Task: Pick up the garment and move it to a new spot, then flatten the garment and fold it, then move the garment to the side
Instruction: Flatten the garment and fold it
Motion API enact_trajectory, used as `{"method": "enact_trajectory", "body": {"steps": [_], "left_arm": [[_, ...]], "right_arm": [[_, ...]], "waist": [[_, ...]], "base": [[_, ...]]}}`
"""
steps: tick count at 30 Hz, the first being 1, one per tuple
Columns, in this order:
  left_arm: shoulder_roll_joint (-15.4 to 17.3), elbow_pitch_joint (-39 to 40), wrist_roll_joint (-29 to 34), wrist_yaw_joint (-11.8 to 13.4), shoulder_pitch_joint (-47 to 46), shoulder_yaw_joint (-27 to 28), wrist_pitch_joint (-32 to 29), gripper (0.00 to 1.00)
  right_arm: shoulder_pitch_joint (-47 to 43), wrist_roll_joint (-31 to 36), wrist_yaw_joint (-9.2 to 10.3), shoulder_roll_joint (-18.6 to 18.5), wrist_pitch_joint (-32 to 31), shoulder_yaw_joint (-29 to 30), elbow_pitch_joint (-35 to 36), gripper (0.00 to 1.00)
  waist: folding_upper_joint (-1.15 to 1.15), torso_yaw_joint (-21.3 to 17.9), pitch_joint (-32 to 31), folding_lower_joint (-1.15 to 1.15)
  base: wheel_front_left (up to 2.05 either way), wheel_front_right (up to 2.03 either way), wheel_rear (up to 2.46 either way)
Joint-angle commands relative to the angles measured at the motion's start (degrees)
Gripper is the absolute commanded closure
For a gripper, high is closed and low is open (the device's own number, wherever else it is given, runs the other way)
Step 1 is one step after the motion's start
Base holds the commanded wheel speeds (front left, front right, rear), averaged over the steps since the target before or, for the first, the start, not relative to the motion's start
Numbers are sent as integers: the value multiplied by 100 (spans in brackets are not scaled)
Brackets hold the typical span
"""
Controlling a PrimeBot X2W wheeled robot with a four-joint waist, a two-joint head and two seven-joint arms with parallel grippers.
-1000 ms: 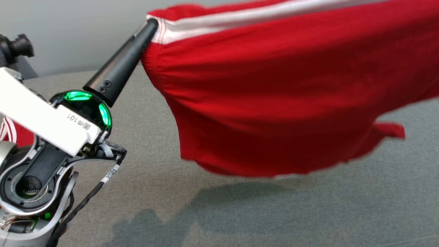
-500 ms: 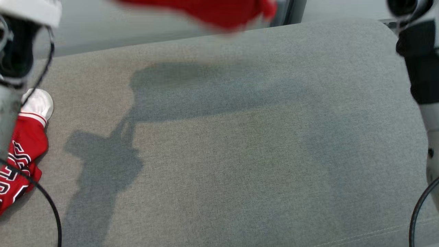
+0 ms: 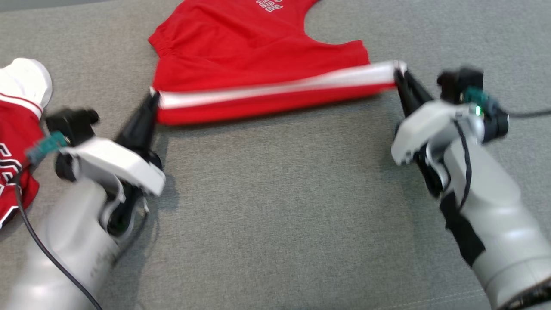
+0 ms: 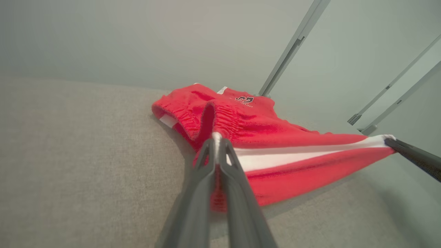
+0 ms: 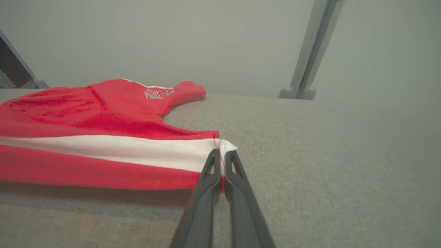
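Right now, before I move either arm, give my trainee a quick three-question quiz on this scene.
1. True or false: the left gripper and the right gripper are both shut on the red garment.
2. Which part does each gripper pinch? A: an end of the white-striped edge. B: a shoulder strap. C: the printed lettering.
3. Short answer: what lies on the grey surface beside the left arm?

Key
1. True.
2. A.
3. A second red-and-white garment.
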State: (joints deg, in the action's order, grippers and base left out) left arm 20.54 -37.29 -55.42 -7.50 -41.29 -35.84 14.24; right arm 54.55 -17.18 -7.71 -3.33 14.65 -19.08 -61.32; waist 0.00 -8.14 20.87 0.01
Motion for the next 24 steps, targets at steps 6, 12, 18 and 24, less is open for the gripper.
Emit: {"method": "enact_trajectory", "body": {"steps": [6, 12, 18, 24], "left_arm": [[130, 893, 841, 2, 1075, 571, 74, 100], [182, 1527, 1518, 2, 2061, 594, 75, 100], [233, 1257, 1326, 2, 2425, 1, 75, 100], [338, 880, 1131, 1, 2435, -373, 75, 100]], "right_arm": [[-1327, 58, 22, -218, 34, 376, 783, 100], [-2629, 362, 22, -319, 34, 730, 1827, 100], [-3547, 705, 22, -209, 34, 886, 2258, 100], [-4034, 810, 22, -97, 35, 929, 2450, 100]], "waist": [[0, 216, -238, 0], [0, 316, -598, 0], [0, 281, -875, 0], [0, 229, -967, 0]], "base": [[0, 0, 0], [0, 0, 0], [0, 0, 0], [0, 0, 0]]}}
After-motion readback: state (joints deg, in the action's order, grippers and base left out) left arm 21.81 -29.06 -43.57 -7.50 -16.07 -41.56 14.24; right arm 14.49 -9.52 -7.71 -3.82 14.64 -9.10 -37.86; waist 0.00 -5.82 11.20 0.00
